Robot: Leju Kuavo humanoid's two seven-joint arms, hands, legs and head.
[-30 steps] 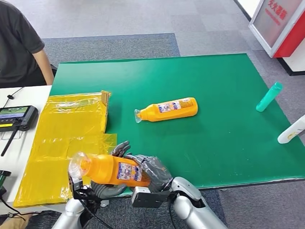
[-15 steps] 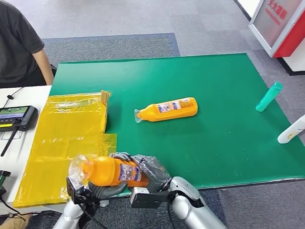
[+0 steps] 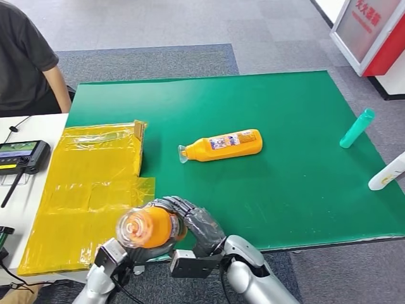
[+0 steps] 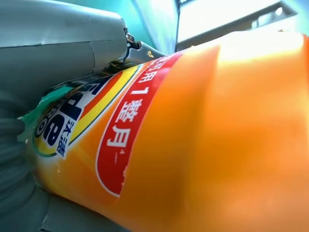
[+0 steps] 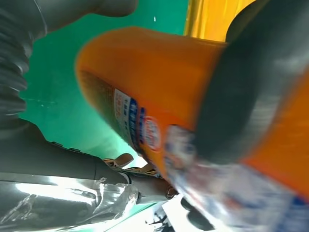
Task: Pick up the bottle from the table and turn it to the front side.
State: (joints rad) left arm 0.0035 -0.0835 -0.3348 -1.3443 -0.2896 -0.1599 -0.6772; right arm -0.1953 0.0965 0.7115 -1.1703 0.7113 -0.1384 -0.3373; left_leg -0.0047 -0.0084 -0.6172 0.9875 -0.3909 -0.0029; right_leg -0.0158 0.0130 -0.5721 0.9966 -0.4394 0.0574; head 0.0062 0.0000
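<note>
The dark fingers [image 3: 164, 204] of the right hand [image 3: 198, 225] curl over the orange bottle [image 3: 152, 228], open and clear of its glossy plastic body. The left hand [image 3: 138, 252] cups the same bottle from beneath; in the left wrist view its thick grey thumb [image 4: 62, 29] presses along the printed label. Held by the left hand alone above the near edge of the table [image 3: 286, 158], the bottle points its clear cap [image 3: 131, 229] up toward the head camera. In the right wrist view the bottle's flat base and white-and-blue back label are blurred.

The table's top is a smooth green mat. On it lie three more bottles: a second orange bottle [image 3: 222, 145] on its side near the middle, a slim teal bottle [image 3: 357, 128] and a white bottle [image 3: 386, 172] at the right edge. Crinkled yellow plastic sheeting [image 3: 86, 183] covers the left side, just beside the hands. A black handheld device [image 3: 21, 156] sits on a white surface, near a seated person [image 3: 28, 63] in a dark shirt.
</note>
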